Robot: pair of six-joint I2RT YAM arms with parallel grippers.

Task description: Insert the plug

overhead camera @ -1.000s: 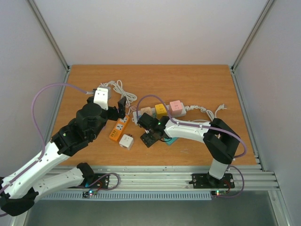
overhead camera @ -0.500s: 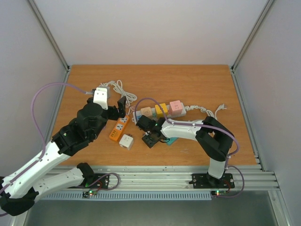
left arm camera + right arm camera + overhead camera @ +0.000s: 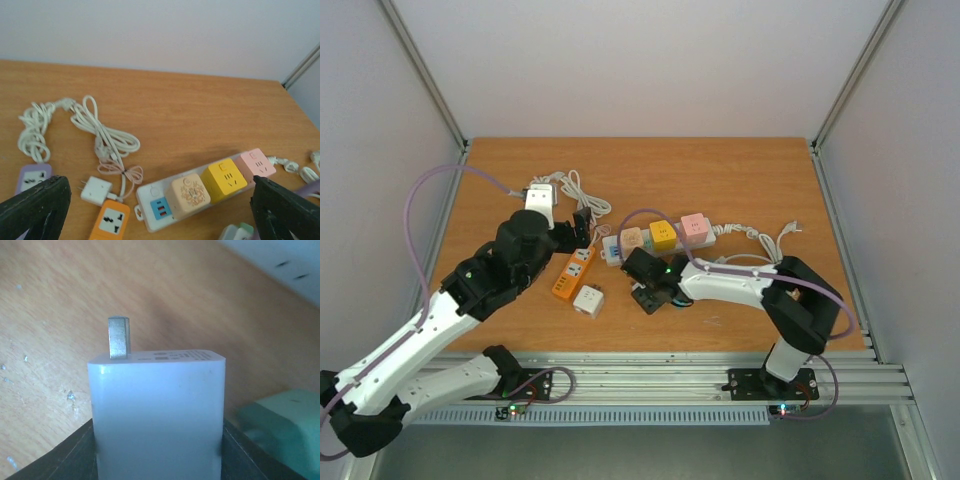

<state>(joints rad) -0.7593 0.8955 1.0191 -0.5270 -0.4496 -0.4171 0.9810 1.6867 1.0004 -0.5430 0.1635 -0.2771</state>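
In the right wrist view a white plug (image 3: 157, 410) stands between my right gripper's fingers (image 3: 80, 455), with one metal prong (image 3: 119, 337) pointing away. Both dark fingers press its sides, so my right gripper (image 3: 655, 285) is shut on the plug, low over the table just in front of the power strip (image 3: 655, 237). The strip is white and carries beige, yellow and pink cube sockets (image 3: 200, 192). From above, the plug is hidden under the gripper. My left gripper (image 3: 582, 228) hangs open and empty above the strip's left end, its fingers spread wide in the left wrist view (image 3: 160, 220).
An orange socket block (image 3: 574, 272) and a white cube (image 3: 588, 300) lie left of the strip. A small white plug with a coiled cable (image 3: 96, 190) and a purple socket (image 3: 32, 177) lie further left. A teal block (image 3: 280, 425) sits by the right gripper.
The right gripper's fingers have narrowed onto the white plug, and the right arm has shifted slightly to the right. The left arm has barely moved and stays open.
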